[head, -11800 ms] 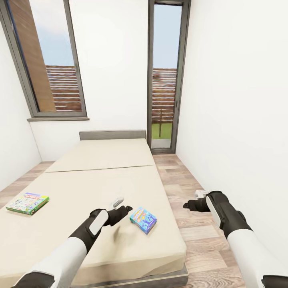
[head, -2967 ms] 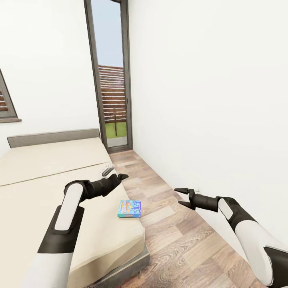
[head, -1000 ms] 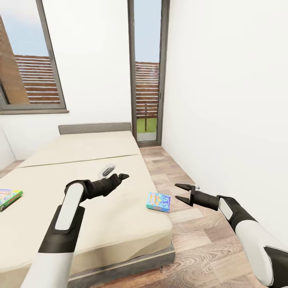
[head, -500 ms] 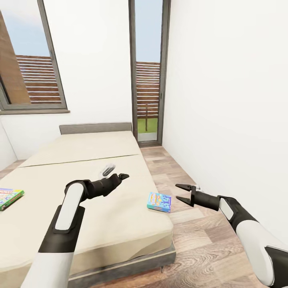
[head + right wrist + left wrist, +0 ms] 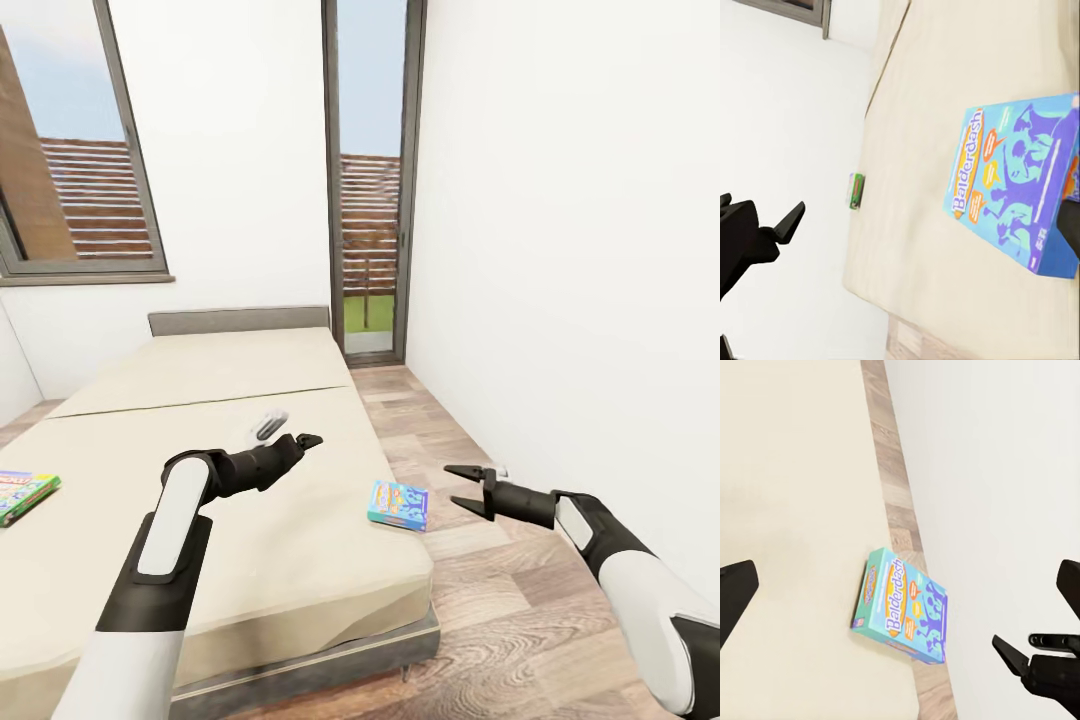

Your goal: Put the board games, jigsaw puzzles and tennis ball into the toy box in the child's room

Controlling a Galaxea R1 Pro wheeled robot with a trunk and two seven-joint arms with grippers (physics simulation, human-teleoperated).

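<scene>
Here: Balderdash board game (image 5: 398, 504) on bed (image 5: 240, 520) edge; right claw (image 5: 468, 489) spread beside; left claw (image 5: 290, 428) spread, empty.

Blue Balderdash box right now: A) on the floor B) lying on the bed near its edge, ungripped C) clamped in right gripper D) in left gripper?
B: the Balderdash box lies flat on the bed near the edge, with the right gripper open beside it, not touching.
</scene>
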